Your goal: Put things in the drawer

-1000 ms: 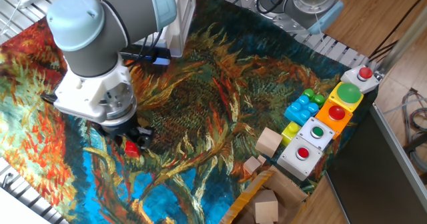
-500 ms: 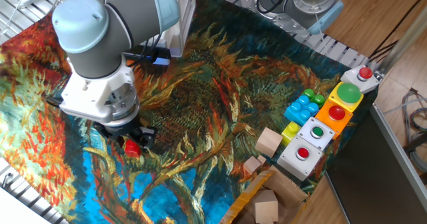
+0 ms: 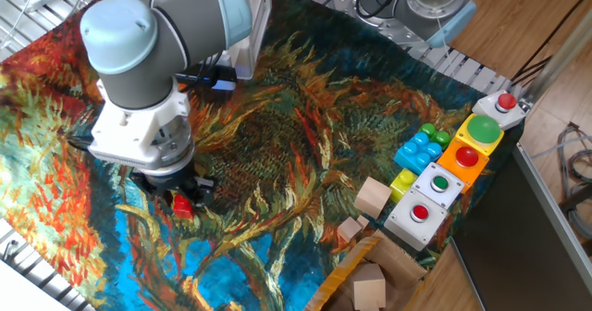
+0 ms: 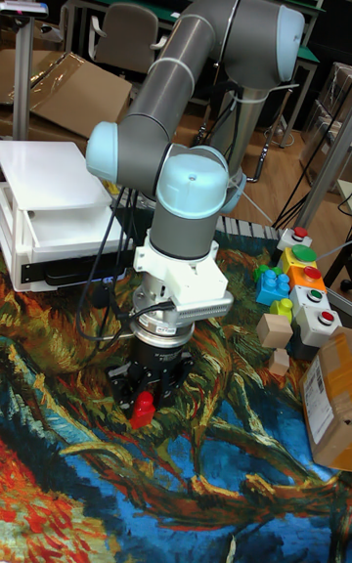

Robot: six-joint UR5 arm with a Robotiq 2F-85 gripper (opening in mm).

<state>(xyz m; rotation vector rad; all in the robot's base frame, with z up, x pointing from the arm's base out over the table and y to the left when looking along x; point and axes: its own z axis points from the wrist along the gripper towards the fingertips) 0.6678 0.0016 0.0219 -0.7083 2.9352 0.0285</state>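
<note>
A small red block (image 3: 182, 205) sits between the black fingers of my gripper (image 3: 181, 198) at the left front of the painted cloth. The gripper points straight down and is shut on it. The tall fixed view shows the same red block (image 4: 144, 411) low in the gripper (image 4: 145, 405), at or just above the cloth. The white cabinet with the drawer (image 4: 66, 234) stands at the back left, well apart from the gripper, its tray sticking out a little under the white top. In the fixed view, most of the cabinet (image 3: 250, 29) is hidden behind my arm.
Two pale wooden cubes (image 3: 373, 198) (image 3: 349, 229) lie at the right front beside a brown cardboard box (image 3: 370, 279). A row of button boxes (image 3: 444, 181) and coloured toy bricks (image 3: 418, 149) line the right edge. A black cable (image 4: 98, 280) hangs between cabinet and arm.
My arm's upper joints have shifted slightly to the right. The gripper and the red block have stayed almost where they were.
</note>
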